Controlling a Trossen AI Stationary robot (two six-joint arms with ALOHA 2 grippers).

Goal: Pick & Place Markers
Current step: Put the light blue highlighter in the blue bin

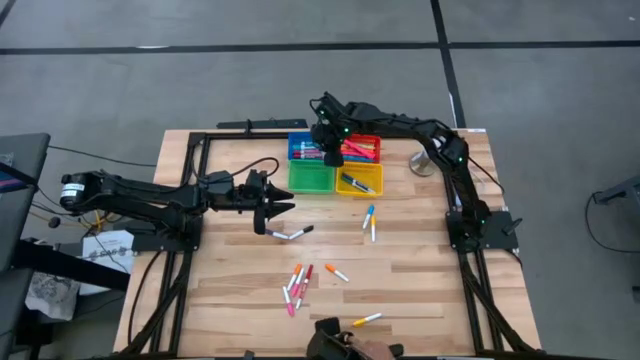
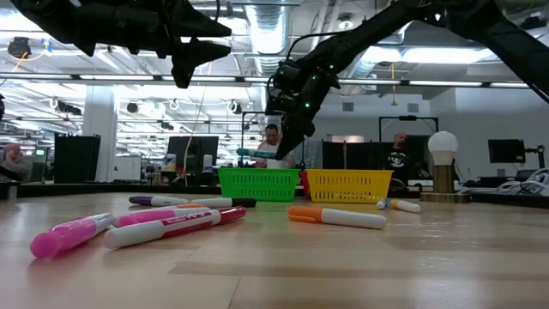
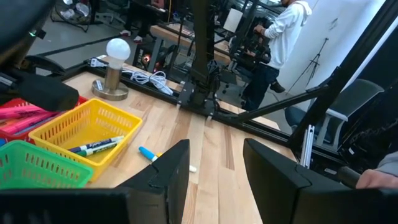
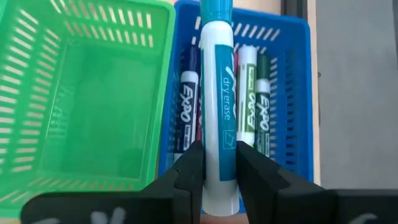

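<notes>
A white-barrelled, light-blue-capped marker (image 4: 220,106) is being held in the right gripper (image 4: 219,163) jaws above the blue plastic basket (image 4: 292,81), upper centre; release is being called for. The left gripper (image 3: 214,165) jaws are hanging half open, empty.

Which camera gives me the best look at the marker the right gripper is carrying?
The right wrist view: the teal-capped marker fills the frame, pinched in the right gripper over the blue basket. The high view hides it under the arm; the low view shows a sliver; the left wrist view shows none.

Glossy plastic markers (image 2: 176,225) lie on a smooth pale wooden table (image 2: 343,266) near perforated plastic trays (image 2: 256,184).
</notes>
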